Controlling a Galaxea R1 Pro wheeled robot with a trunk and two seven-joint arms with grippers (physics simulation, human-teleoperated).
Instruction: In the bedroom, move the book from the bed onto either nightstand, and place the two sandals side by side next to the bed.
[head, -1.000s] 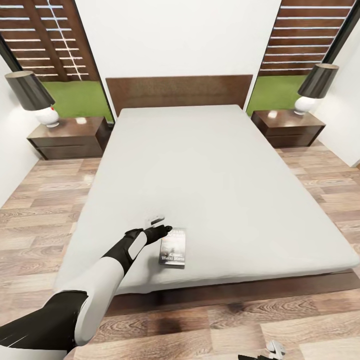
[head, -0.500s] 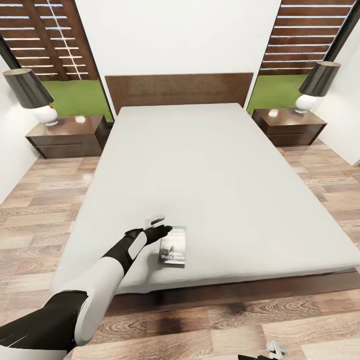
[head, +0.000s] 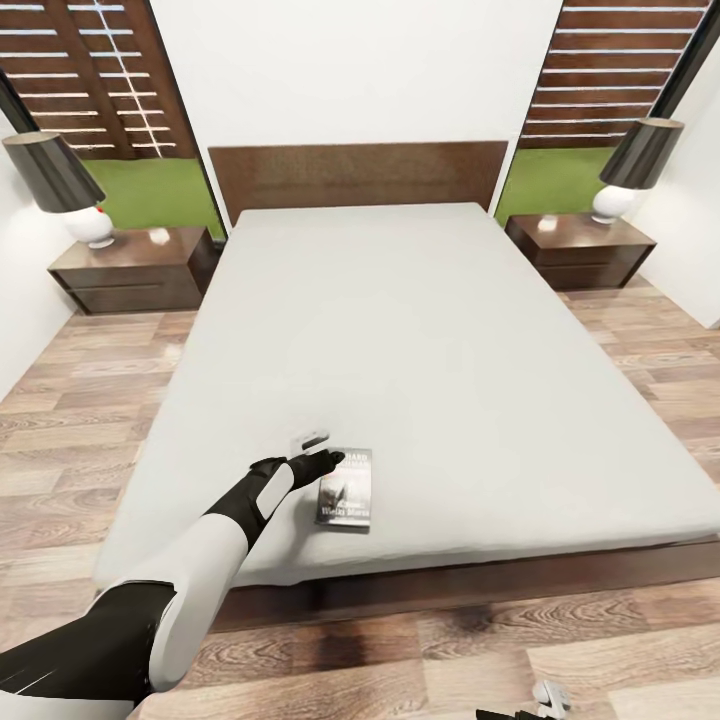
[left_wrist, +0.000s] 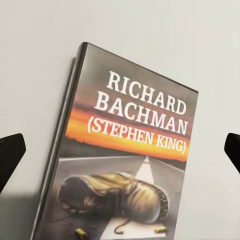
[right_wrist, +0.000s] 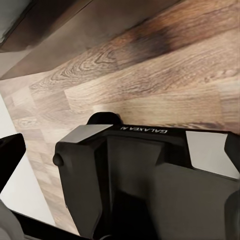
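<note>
- Step: fetching the book (head: 345, 488), near the bed's (head: 560, 470) foot edge.
- My left gripper (head: 318, 450): spread wide, empty, above it.
- Right gripper: open, empty.
- Next: descend, close on the cover's edges.

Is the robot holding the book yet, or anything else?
No, nothing is held. The left gripper is open above the book, which lies flat on the bed. The right gripper is open too, pointing at the robot's base.

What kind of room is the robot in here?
Most likely a bedroom: a large bed with a dark headboard and a nightstand with a lamp on each side.
</note>
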